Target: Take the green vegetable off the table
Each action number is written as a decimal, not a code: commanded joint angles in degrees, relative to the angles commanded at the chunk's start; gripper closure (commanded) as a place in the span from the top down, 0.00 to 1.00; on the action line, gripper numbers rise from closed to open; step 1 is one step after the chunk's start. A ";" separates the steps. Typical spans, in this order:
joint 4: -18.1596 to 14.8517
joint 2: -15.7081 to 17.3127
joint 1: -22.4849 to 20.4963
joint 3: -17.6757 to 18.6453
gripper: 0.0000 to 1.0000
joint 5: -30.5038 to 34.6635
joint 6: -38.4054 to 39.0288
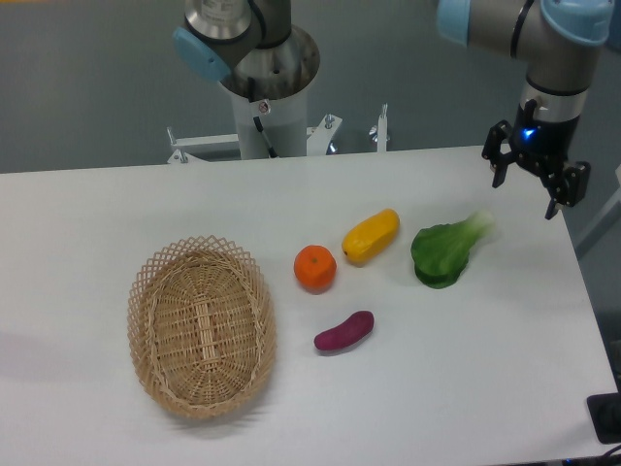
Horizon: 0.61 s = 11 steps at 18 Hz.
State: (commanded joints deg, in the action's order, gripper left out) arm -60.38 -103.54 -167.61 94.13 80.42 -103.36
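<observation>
The green vegetable (446,250), a bok-choy-like toy with dark leaves and a pale stem, lies on the table (466,388) near its right edge, roughly halfway between the far and near edges, its pale stem pointing toward the far right corner and its leafy end toward the middle of the table. The gripper (527,192) hangs above the far right corner area, beyond the stem end and apart from the vegetable, with its two fingers spread wide and nothing between them; a small blue light glows on the wrist above it. Just beside the leafy end, on the side toward the table's centre, lies a yellow oblong vegetable (371,235), tilted with its upper end toward the far edge; a narrow strip of bare tabletop separates the two. Next to the yellow one's lower end sits an orange (315,268), very close to it or touching; the view does not settle which. A small purple vegetable (343,331) lies nearer the front edge, apart from the others. A woven wicker basket (147,301), oval and holding nothing visible, sits toward the left half of the table, well apart from the green vegetable. The robot's base column (267,87) stands beyond the far edge.
</observation>
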 joint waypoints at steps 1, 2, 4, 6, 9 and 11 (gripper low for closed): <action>0.35 0.00 -0.09 0.26 1.00 0.00 -0.09; 0.53 0.09 -0.17 0.61 1.00 0.00 -0.17; 0.35 0.09 -0.09 0.27 1.00 -0.17 -0.09; 0.35 0.09 -0.26 0.53 1.00 -0.17 -0.09; 0.35 0.09 -0.44 0.79 1.00 -0.17 0.00; 0.35 0.09 -0.44 0.97 1.00 -0.17 0.00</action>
State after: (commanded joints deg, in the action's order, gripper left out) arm -60.03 -103.45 -168.05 95.10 80.24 -103.36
